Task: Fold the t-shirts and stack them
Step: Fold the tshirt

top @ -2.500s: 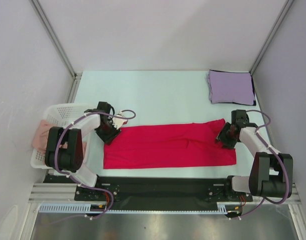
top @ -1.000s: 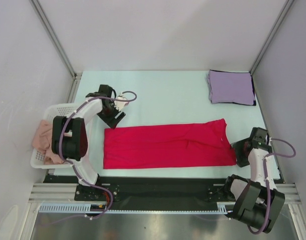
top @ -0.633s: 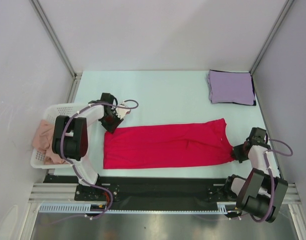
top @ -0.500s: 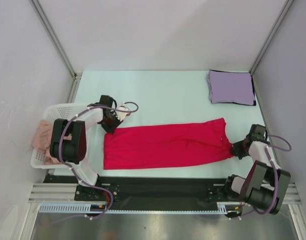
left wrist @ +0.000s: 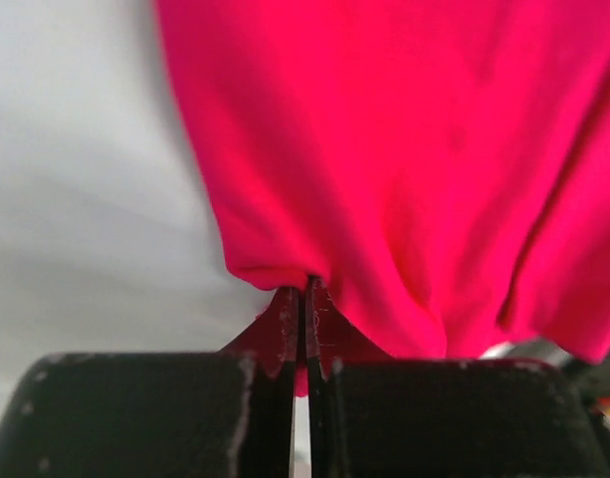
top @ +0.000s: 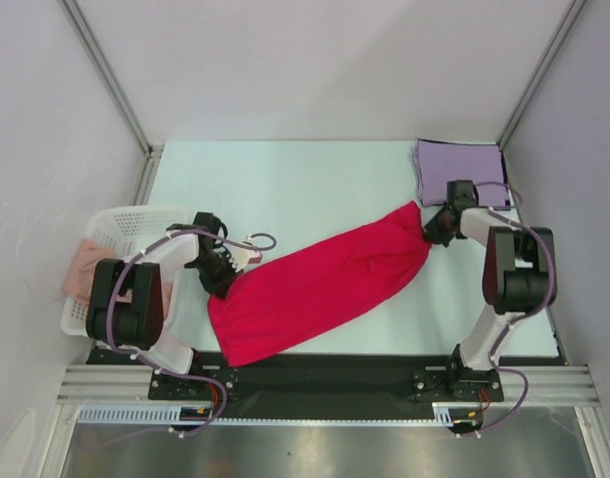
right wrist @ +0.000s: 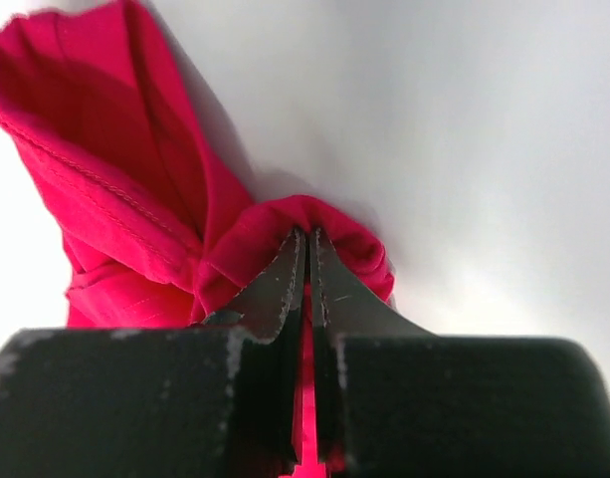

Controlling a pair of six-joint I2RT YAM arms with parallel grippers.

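The crimson-red t-shirt point(top: 319, 284) lies stretched as a long band, slanting from near left to far right on the table. My left gripper point(top: 228, 280) is shut on its left end; the left wrist view shows the red cloth point(left wrist: 404, 169) pinched between the jaws. My right gripper point(top: 430, 227) is shut on its right end, which is bunched; the right wrist view shows the gathered red cloth point(right wrist: 135, 199) held there. The folded lavender t-shirt point(top: 462, 171) lies at the far right corner, just beyond the right gripper.
A white mesh basket point(top: 110, 261) with pale pink cloth point(top: 83, 269) stands at the left table edge, beside the left arm. Grey walls and metal posts enclose the table. A black rail point(top: 314, 370) runs along the near edge.
Both grippers closed on the ends of the red shirt. The right end was carried far back towards the lavender shirt, so the flat band now slants and is bunched.
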